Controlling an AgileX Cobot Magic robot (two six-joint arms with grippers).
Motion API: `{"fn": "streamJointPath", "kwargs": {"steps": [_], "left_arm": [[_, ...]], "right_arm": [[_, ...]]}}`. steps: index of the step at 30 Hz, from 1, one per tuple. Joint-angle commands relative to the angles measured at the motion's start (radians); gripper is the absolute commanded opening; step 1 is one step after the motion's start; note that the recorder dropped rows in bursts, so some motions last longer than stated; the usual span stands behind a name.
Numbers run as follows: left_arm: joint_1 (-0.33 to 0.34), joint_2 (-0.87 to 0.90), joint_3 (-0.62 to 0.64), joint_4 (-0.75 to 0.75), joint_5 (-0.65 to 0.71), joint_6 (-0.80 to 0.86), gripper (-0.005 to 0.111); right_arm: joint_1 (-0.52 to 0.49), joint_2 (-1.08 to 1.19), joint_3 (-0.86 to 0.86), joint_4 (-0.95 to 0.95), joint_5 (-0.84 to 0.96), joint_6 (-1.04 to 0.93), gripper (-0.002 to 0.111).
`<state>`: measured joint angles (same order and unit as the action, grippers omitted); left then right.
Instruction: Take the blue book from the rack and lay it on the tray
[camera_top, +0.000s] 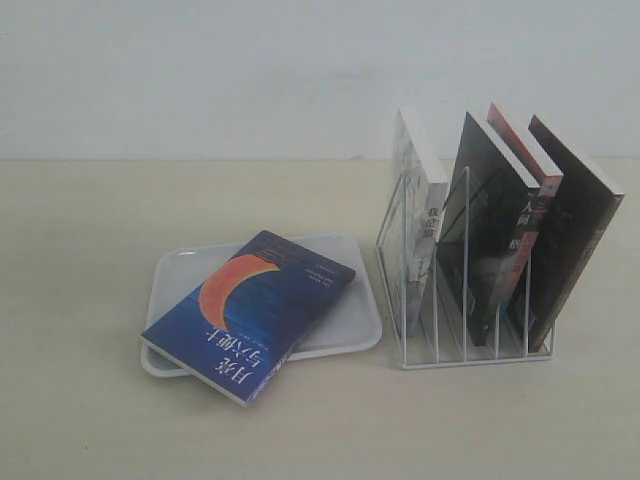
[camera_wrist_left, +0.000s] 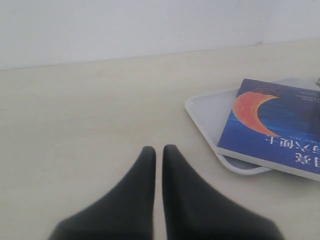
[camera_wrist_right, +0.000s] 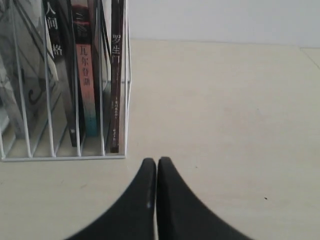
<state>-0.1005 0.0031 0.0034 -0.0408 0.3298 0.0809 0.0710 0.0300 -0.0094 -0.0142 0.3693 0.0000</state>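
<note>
The blue book (camera_top: 250, 312) with its orange crescent lies flat and askew on the white tray (camera_top: 345, 335), one corner hanging over the tray's front left edge. The left wrist view shows the same blue book (camera_wrist_left: 280, 127) on the tray (camera_wrist_left: 210, 112), off to the side of my left gripper (camera_wrist_left: 159, 149), which is shut and empty over bare table. The white wire rack (camera_top: 470, 290) stands to the right of the tray. My right gripper (camera_wrist_right: 157, 161) is shut and empty just in front of the rack (camera_wrist_right: 65, 156). Neither gripper shows in the exterior view.
Several books remain upright in the rack: a white one (camera_top: 415, 215), a black-spined one (camera_top: 490, 230), a red-edged one (camera_top: 530, 215) and a dark brown one (camera_top: 575, 230). A white wall runs behind the pale wooden table (camera_top: 100, 220).
</note>
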Motion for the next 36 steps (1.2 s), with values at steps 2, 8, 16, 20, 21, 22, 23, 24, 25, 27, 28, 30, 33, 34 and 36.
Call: {"fn": "streamJointPath", "kwargs": {"steps": [2, 8, 16, 20, 21, 22, 23, 24, 25, 27, 28, 30, 33, 34, 36], "left_arm": [[0.000, -0.003, -0.003, 0.001, -0.015, -0.007, 0.005], [0.000, -0.003, -0.003, 0.001, -0.015, -0.007, 0.005], [0.000, -0.003, -0.003, 0.001, -0.015, -0.007, 0.005], [0.000, -0.003, -0.003, 0.001, -0.015, -0.007, 0.005], [0.000, -0.003, -0.003, 0.001, -0.015, -0.007, 0.005], [0.000, -0.003, -0.003, 0.001, -0.015, -0.007, 0.005], [0.000, -0.003, -0.003, 0.001, -0.015, -0.007, 0.005], [0.000, -0.003, -0.003, 0.001, -0.015, -0.007, 0.005], [0.000, -0.003, -0.003, 0.001, -0.015, -0.007, 0.005], [0.000, -0.003, -0.003, 0.001, -0.015, -0.007, 0.005], [0.000, -0.003, -0.003, 0.001, -0.015, -0.007, 0.005], [0.000, -0.003, -0.003, 0.001, -0.015, -0.007, 0.005], [0.000, -0.003, -0.003, 0.001, -0.015, -0.007, 0.005], [0.000, -0.003, -0.003, 0.001, -0.015, -0.007, 0.005], [0.000, -0.003, -0.003, 0.001, -0.015, -0.007, 0.005]], "right_arm": [[-0.002, -0.030, 0.009, 0.009, -0.046, -0.008, 0.000], [-0.002, -0.030, 0.009, 0.014, -0.042, -0.008, 0.000], [-0.012, -0.030, 0.009, -0.001, -0.032, -0.008, 0.000], [-0.051, -0.030, 0.009, 0.001, -0.032, -0.008, 0.000], [-0.053, -0.030, 0.009, 0.001, -0.032, -0.008, 0.000], [-0.056, -0.030, 0.009, 0.001, -0.032, -0.008, 0.000], [-0.056, -0.030, 0.009, 0.001, -0.031, -0.008, 0.000], [-0.056, -0.030, 0.009, 0.003, -0.030, -0.008, 0.000], [-0.053, -0.030, 0.009, 0.003, -0.030, 0.000, 0.000], [-0.047, -0.030, 0.009, 0.003, -0.030, 0.000, 0.000], [-0.047, -0.030, 0.009, 0.003, -0.030, 0.000, 0.000], [-0.047, -0.030, 0.009, 0.003, -0.030, 0.000, 0.000], [-0.050, -0.030, 0.009, 0.003, -0.030, 0.000, 0.000], [-0.050, -0.030, 0.009, 0.003, -0.030, 0.000, 0.000], [-0.050, -0.030, 0.009, 0.003, -0.030, 0.000, 0.000]]}}
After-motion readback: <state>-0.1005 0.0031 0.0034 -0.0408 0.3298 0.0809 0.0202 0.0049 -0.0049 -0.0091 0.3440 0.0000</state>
